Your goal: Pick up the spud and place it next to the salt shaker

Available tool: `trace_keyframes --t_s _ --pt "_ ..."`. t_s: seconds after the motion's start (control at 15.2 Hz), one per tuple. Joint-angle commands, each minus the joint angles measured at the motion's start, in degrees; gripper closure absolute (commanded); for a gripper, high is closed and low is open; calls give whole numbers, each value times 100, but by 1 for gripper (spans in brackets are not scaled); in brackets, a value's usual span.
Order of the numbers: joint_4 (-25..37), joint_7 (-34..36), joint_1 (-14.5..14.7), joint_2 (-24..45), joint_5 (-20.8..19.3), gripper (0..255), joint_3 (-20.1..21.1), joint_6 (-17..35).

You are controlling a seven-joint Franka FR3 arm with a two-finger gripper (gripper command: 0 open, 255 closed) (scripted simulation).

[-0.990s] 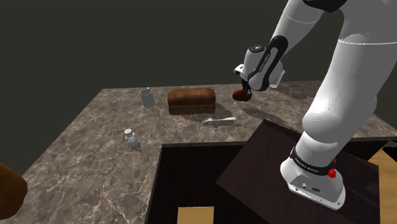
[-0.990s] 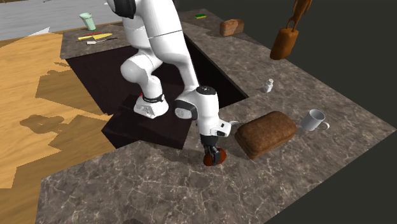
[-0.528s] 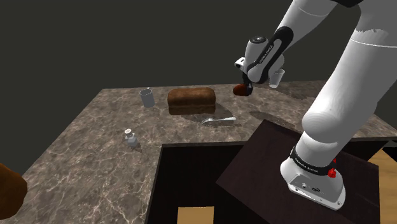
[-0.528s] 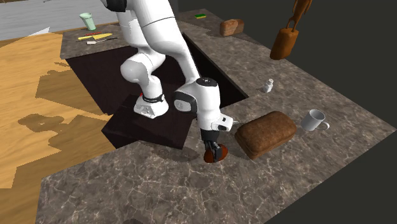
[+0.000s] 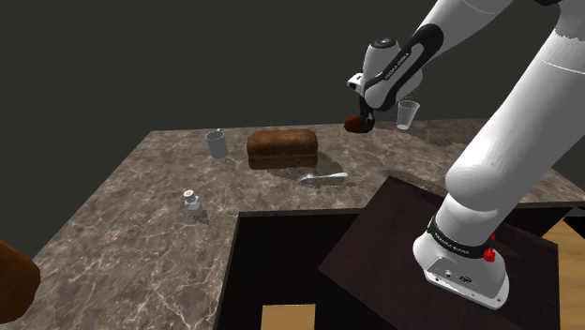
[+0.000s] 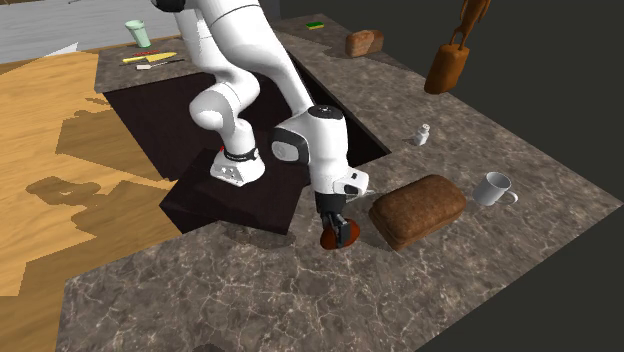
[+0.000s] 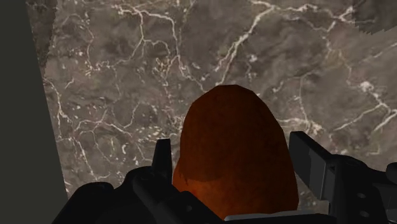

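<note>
The gripper (image 6: 337, 229) pinches the reddish-brown spud (image 7: 232, 153) between its jaws, held above the counter (image 5: 141, 225) just beside the bread loaf (image 5: 281, 147). This looks like the carrying step. Next it should swing past the loaf to the salt shaker (image 5: 193, 202) on the loaf's other side.

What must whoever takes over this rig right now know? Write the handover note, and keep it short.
Gripper: jaws shut on the reddish-brown potato, held above the marble counter.
Salt shaker: upright on the counter, to the left of the bread loaf and the spoon in the shoulder view, well away from the potato.
Done: potato grasped and off the counter.
Left: carry it past the loaf, set it down beside the shaker, open the jaws.
</note>
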Motion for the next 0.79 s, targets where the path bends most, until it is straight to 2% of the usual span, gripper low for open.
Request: trace_keyframes --t_s 0.0,0.46,0.73 --pt "41 -84 20 -155 72 255 6 -197" --pt "171 -254 72 -595 211 255 34 -761" --pt "76 523 268 -710 52 255 505 -940"
